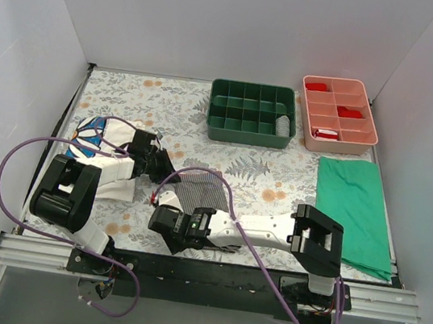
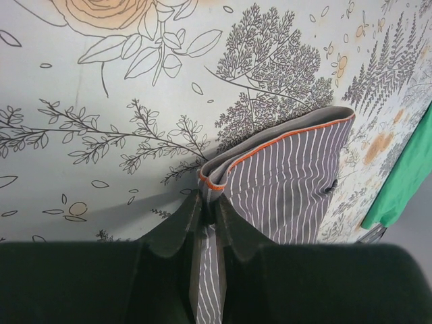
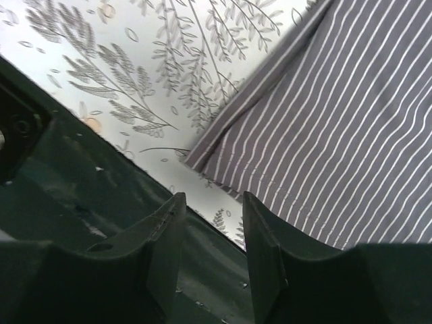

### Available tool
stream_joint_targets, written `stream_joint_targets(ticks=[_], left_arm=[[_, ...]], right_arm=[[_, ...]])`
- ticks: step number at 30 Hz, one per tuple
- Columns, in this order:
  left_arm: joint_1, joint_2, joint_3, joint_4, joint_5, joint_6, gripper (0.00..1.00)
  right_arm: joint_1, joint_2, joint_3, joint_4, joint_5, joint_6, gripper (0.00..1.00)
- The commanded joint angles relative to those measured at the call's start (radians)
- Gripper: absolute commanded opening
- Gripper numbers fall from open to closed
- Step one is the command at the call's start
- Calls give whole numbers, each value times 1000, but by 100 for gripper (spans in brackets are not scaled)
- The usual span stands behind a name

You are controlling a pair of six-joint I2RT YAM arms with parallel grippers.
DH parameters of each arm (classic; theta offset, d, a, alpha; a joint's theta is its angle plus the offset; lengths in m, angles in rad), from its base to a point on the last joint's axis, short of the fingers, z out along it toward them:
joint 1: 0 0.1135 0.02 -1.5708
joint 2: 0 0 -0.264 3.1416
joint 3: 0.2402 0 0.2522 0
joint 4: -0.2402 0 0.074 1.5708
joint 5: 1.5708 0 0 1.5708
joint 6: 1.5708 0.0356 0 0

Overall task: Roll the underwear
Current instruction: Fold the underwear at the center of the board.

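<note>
Underwear (image 1: 198,190) of thin grey-and-white striped cloth lies pinched by the left gripper (image 2: 208,214), while the right gripper (image 3: 212,206) gapes empty beside it.

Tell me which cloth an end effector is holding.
The grey striped underwear: the left end effector pinches its edge. The green cloth and the blue-printed cloth lie ungripped.

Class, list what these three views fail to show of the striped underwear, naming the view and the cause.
Top view: the underwear's near edge lies hidden under the right arm.
Left wrist view: the left gripper, shut on the cloth, hides what lies below the pinch.
Right wrist view: past the open right gripper, most of the underwear runs off the right edge.
</note>
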Motion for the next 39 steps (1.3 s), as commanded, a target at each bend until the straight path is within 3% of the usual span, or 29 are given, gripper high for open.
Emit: stream_joint_targets(ticks=[1, 34, 39], left_arm=[[-2, -8, 26, -21, 5, 8, 4], [0, 5, 65, -73, -14, 34, 3], [0, 0, 66, -73, -14, 33, 3]], right_arm=[[4, 24, 61, -36, 47, 16, 48], [32, 213, 250, -156, 59, 4, 48], [46, 165, 236, -136, 118, -1, 47]])
